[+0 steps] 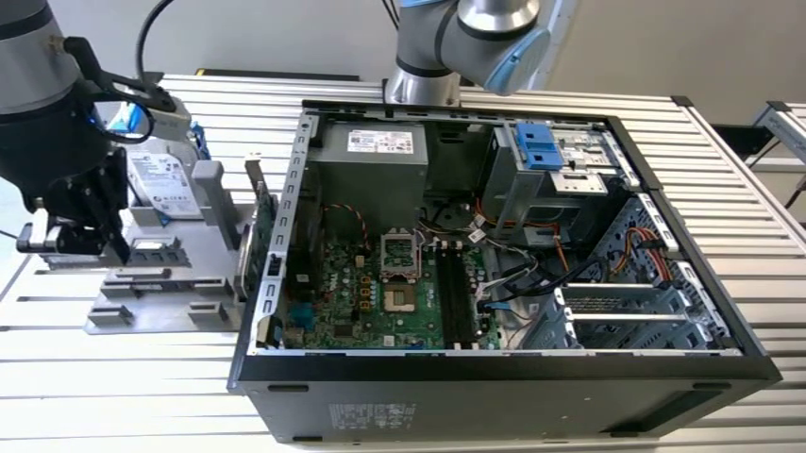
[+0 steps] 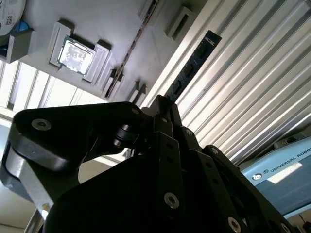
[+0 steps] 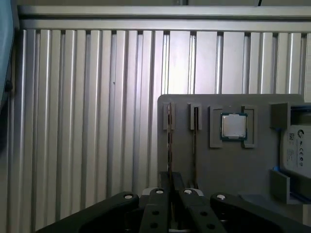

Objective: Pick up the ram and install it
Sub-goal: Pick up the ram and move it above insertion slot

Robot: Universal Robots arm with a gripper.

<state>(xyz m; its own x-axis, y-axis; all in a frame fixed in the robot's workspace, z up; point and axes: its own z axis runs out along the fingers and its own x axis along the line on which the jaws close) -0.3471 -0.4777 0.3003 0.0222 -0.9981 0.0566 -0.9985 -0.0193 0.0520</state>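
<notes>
While the pincer (image 2: 163,104) looks clamped on the ram (image 2: 192,66), beside the holder (image 3: 228,165) at the exterior view's left, I'd judge it light, stiff, fragile: best held by its edges, not its chips.

Exterior view above open case (image 1: 504,401), both wrist views close over tray (image 3: 228,170)

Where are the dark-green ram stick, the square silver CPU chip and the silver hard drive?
dark-green ram stick (image 2: 190,65): second wrist view, middle of its flat face.
square silver CPU chip (image 3: 233,126): first wrist view, centre of its metal lid.
silver hard drive (image 1: 164,184): exterior view, its pale top label.
</notes>
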